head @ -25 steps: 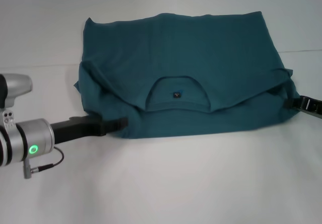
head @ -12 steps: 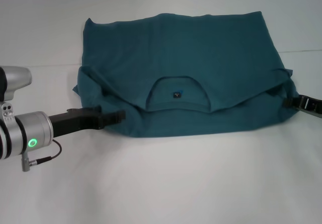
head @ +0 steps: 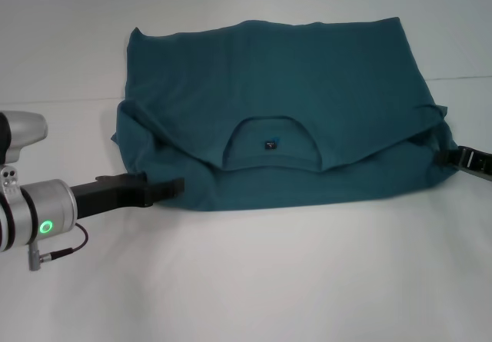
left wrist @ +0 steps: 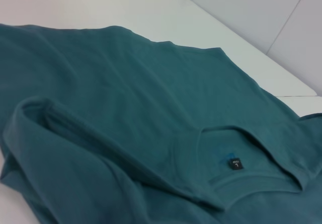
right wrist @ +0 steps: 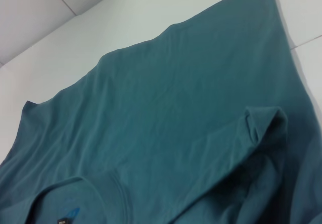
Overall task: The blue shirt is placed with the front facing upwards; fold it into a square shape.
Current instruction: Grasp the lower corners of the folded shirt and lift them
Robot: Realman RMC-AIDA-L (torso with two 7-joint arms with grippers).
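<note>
One garment and two arms share the white table (head: 246, 280), whose surface runs bare on every side of the cloth, with a thin seam line crossing it at the far left and far right; nothing else lies around the work. At the near left the left arm's silver wrist, with a green ring light and a small looped cable, reaches in low along the table, and the left gripper (head: 175, 186) meets the near left corner of the blue shirt (head: 269, 73); whether its black fingers pinch the fabric or only touch it cannot be told. At the right edge the right gripper (head: 450, 156) has only its fingertips hidden by the shirt's right corner, and it is clamped on the cloth. The blue shirt lies in the middle of the table, towards the far side, as a wide dark teal band; a plain teal layer is doubled over so that its curved collar sits near the middle of the near half, with a small black neck label (head: 269, 144) showing inside the neckline; both sleeve corners bunch into soft rolled folds at the left and right ends; the far edge lies flat and fairly straight; no print shows.
</note>
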